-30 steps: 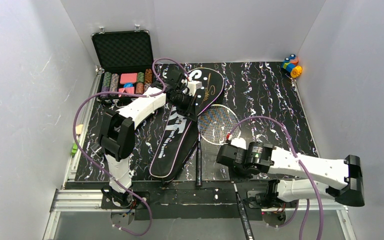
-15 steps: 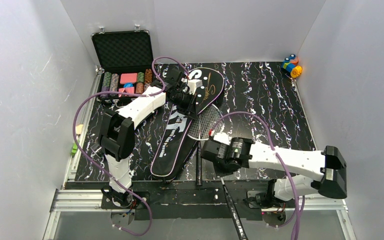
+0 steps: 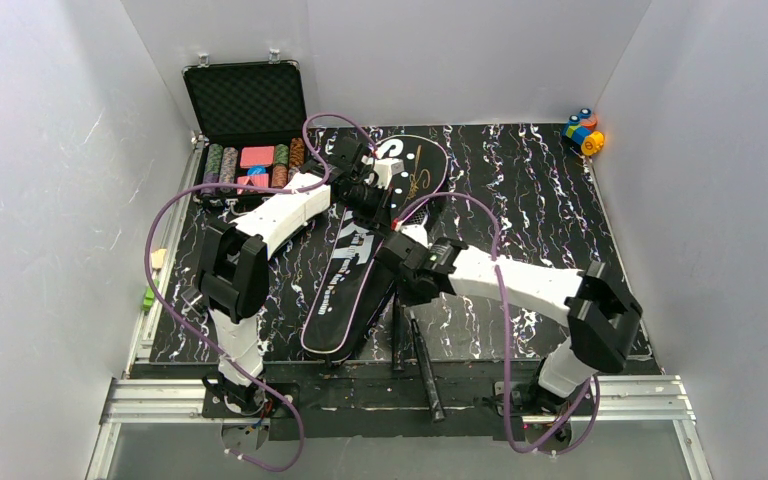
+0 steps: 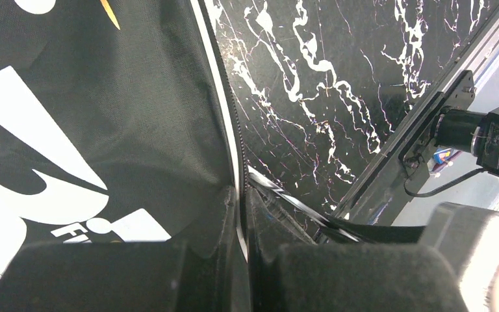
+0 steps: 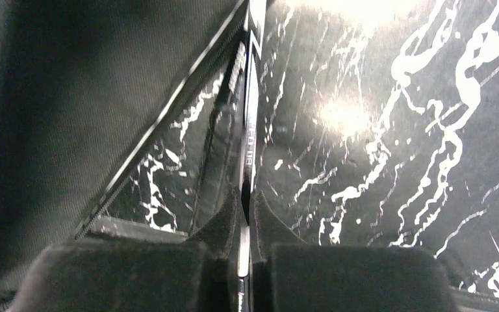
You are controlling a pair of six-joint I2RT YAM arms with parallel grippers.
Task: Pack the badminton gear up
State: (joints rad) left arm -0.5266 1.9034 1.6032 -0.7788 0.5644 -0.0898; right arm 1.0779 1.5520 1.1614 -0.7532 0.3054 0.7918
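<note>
The black bag [image 3: 345, 275] lettered "SPORT" lies lengthwise in the middle of the table. My left gripper [image 3: 372, 198] is shut on the bag's open zipper edge [image 4: 237, 162] near its wide end. My right gripper [image 3: 407, 268] is shut on the thin shaft [image 5: 251, 123] of a racket beside the bag [image 5: 71, 97]. That racket's head is almost wholly hidden at the bag's opening, and its handle [image 3: 425, 375] points at the near edge. A second racket's shaft [image 3: 397, 335] sticks out of the bag alongside. No shuttlecocks or tube are in view.
An open black case of poker chips [image 3: 250, 150] stands at the back left. Colourful toy blocks [image 3: 582, 131] sit in the back right corner. The aluminium frame rail [image 3: 360, 395] runs along the near edge.
My right arm has swung left and away from the near edge with the racket. The racket's head, in plain view before, has slid in at the bag's opening. My left gripper has stayed on the bag.
</note>
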